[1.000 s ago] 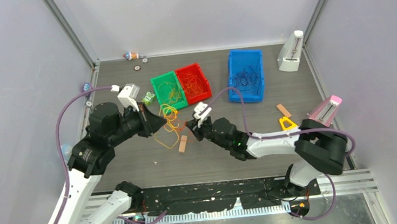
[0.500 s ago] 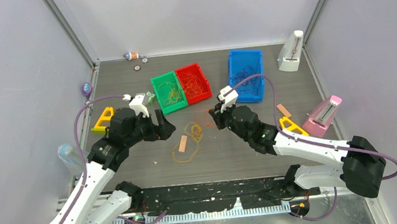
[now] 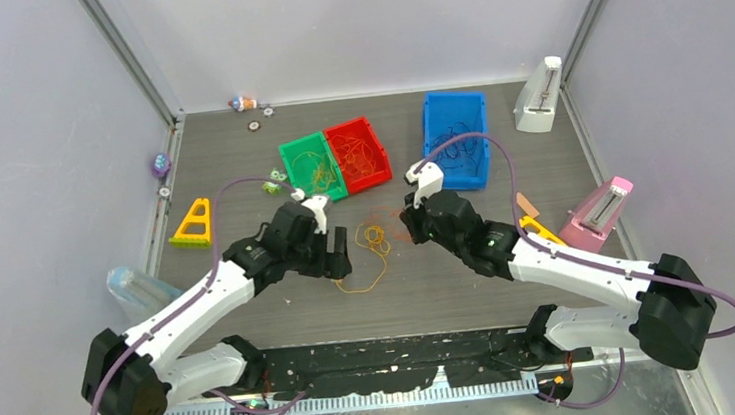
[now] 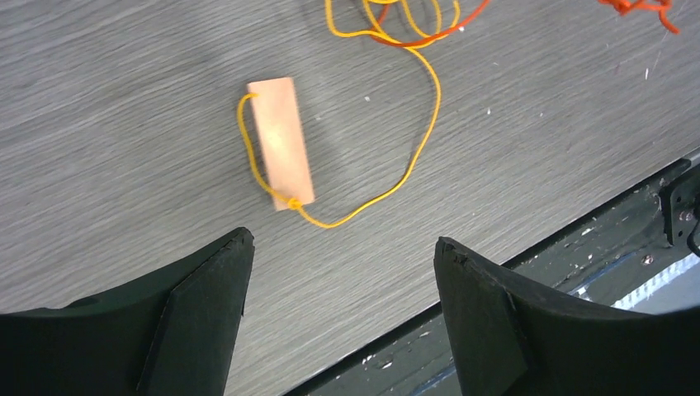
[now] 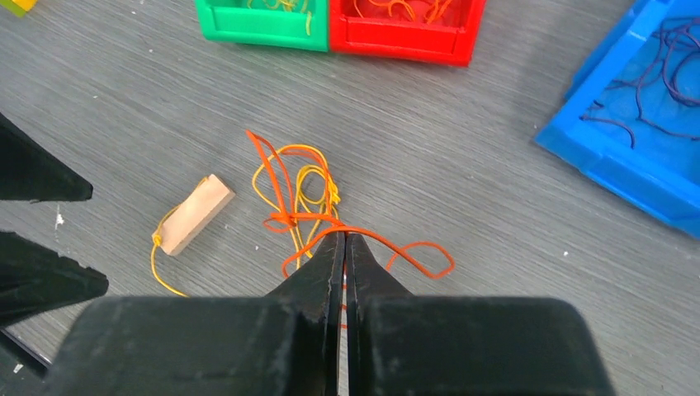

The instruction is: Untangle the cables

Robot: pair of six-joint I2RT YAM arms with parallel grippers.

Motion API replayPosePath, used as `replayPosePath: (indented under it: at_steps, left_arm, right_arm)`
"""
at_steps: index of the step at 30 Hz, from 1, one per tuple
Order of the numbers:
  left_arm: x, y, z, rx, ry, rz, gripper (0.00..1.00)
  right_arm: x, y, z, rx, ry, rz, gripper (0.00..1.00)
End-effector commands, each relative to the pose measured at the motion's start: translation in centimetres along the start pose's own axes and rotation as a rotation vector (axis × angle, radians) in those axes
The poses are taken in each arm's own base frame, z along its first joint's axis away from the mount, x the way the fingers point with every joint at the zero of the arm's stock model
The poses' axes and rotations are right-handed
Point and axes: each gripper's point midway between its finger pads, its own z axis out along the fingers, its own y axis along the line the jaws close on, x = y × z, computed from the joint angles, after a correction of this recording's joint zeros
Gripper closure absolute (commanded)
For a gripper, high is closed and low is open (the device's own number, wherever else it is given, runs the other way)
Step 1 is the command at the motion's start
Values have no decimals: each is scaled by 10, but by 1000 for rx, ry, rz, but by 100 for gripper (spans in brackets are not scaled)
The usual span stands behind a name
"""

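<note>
A tangle of cables lies mid-table: a yellow cable (image 3: 376, 237) (image 5: 309, 186) knotted with an orange-red cable (image 3: 387, 216) (image 5: 421, 247). My right gripper (image 3: 407, 222) (image 5: 345, 235) is shut on the orange-red cable just beside the knot. The yellow cable (image 4: 413, 157) runs to a small tan block (image 4: 281, 142) (image 5: 194, 214) and its end lies across it. My left gripper (image 3: 339, 253) (image 4: 342, 243) hangs open over the table just short of that block, holding nothing. More yellow, orange and purple cables (image 5: 660, 74) lie in the bins.
Green bin (image 3: 310, 170), red bin (image 3: 359, 153) and blue bin (image 3: 456, 139) stand at the back. A yellow triangle (image 3: 192, 223) lies at the left, another (image 3: 536, 225) by the right arm. A white stand (image 3: 539, 97) and a pink one (image 3: 600, 209) sit at the right.
My left gripper opened, let go of the yellow cable and moved right and down over the block. The right arm pulled the orange-red cable right; the tangle now lies on the table.
</note>
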Motion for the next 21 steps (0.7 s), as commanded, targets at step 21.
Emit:
replayPosePath:
  at_steps: [21]
  left_arm:
    - [-92,-27,97,-11,-171,-69,49]
  right_arm:
    - [-22,-17,-30,29,-73,31,95]
